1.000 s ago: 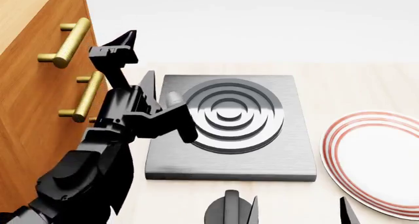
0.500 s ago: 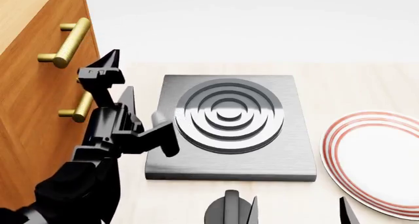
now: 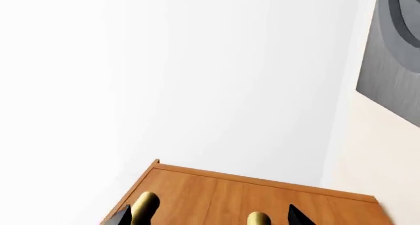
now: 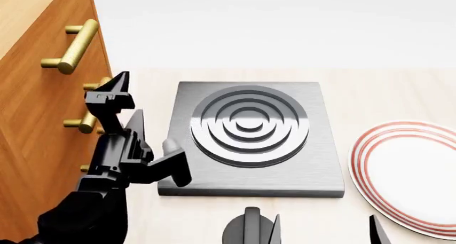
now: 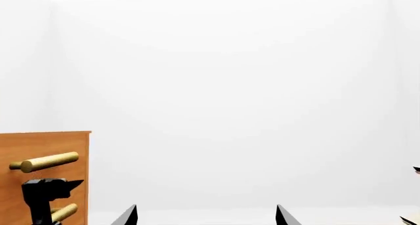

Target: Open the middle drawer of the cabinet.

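Note:
The tall orange-brown cabinet (image 4: 36, 94) fills the left of the head view. Its top drawer's brass bar (image 4: 73, 45) sits above the middle drawer (image 4: 46, 108), whose brass handle (image 4: 89, 117) is partly hidden behind my left gripper (image 4: 130, 94). That gripper is open, its fingers just off the cabinet front at the handle's height. In the left wrist view the middle handle (image 3: 258, 218) shows end-on between the left gripper's (image 3: 210, 217) tips, touching neither. My right gripper (image 4: 324, 232) is open and empty at the near table edge; the right gripper (image 5: 206, 217) faces a blank wall.
A grey metal hob (image 4: 249, 137) with raised concentric rings lies on the beige table (image 4: 385, 94), right beside my left arm. A white plate (image 4: 409, 174) with red rings sits at the right. The cabinet (image 5: 39, 151) appears at the left in the right wrist view.
My left gripper has moved left off the hob toward the cabinet and dropped from the top bar's height to the middle handle's. The right arm is still.

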Motion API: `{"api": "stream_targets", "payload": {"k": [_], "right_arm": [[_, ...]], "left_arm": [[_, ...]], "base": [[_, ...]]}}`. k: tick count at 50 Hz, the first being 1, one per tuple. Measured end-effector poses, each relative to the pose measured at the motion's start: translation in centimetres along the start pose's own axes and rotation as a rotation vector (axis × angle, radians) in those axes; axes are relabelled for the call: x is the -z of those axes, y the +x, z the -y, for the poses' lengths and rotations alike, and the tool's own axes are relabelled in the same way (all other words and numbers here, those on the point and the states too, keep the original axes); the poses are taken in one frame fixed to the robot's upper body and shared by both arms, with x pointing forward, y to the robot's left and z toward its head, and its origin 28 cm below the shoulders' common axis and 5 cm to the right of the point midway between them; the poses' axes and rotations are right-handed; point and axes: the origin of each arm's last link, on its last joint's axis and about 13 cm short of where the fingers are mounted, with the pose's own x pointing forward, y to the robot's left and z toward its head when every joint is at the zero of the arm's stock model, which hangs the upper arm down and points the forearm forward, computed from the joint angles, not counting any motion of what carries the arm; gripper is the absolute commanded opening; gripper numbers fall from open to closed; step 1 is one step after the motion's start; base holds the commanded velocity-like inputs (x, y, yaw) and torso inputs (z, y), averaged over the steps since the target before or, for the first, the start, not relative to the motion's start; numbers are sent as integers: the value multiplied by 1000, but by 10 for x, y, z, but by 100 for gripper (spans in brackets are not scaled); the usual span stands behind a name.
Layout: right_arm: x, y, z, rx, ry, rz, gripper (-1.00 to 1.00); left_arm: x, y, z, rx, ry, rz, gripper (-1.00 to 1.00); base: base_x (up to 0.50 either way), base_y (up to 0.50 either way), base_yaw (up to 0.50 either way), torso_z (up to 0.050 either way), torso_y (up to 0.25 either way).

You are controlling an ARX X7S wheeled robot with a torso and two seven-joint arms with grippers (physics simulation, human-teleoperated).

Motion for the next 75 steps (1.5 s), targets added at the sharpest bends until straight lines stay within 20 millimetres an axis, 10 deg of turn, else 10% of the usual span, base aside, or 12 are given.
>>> {"api": "stream_targets", "payload": {"k": [75], "right_arm": [[1, 0, -1, -5, -3, -5, 100]], "left_arm": [[10, -7, 6, 156, 83, -85, 100]], "base": [[0, 0, 0, 0, 0]]}}
